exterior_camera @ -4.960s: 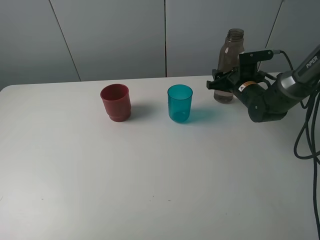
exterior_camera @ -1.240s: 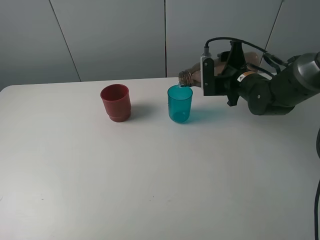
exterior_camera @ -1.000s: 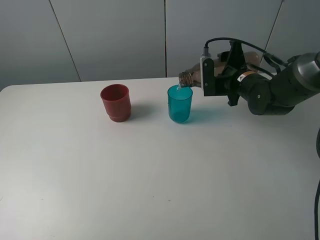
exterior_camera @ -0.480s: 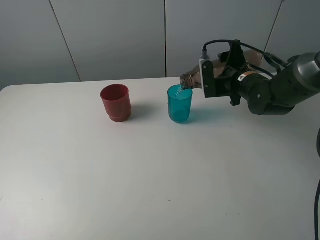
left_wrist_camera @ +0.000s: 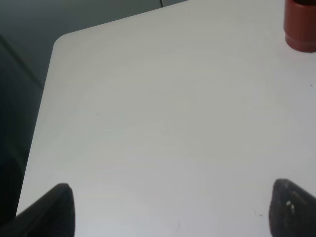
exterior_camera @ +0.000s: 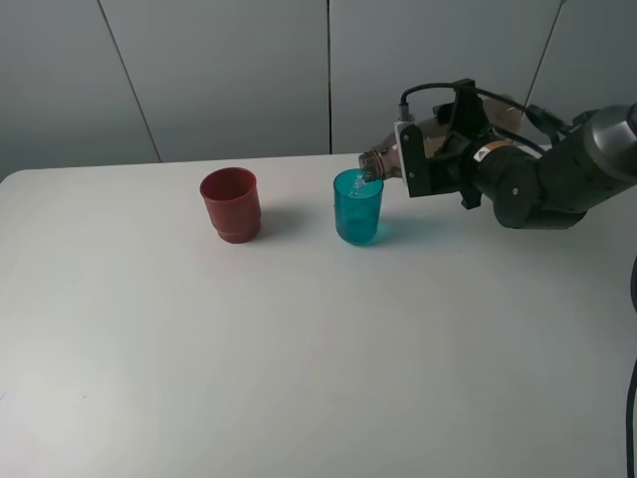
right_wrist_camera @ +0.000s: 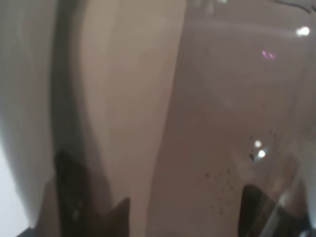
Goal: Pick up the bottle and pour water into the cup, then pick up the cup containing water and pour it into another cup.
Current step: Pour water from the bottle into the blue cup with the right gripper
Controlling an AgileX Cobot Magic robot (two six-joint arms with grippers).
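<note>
Pouring seems under way as we pinch the bottle (exterior_camera: pixel 383 157) in our right gripper (exterior_camera: pixel 418 159), mouth tipped over the teal cup (exterior_camera: pixel 358 209) near the surface's (exterior_camera: pixel 299 349) far edge, while our left gripper (left_wrist_camera: pixel 176 210) hangs spread; emptying that cup into the red cup (exterior_camera: pixel 231 204) remains.

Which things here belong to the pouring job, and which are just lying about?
Job: bottle, tipped over the teal cup; red cup; right end effector gripping the bottle.
Not the job: table; grey wall panels. No loose items show.
</note>
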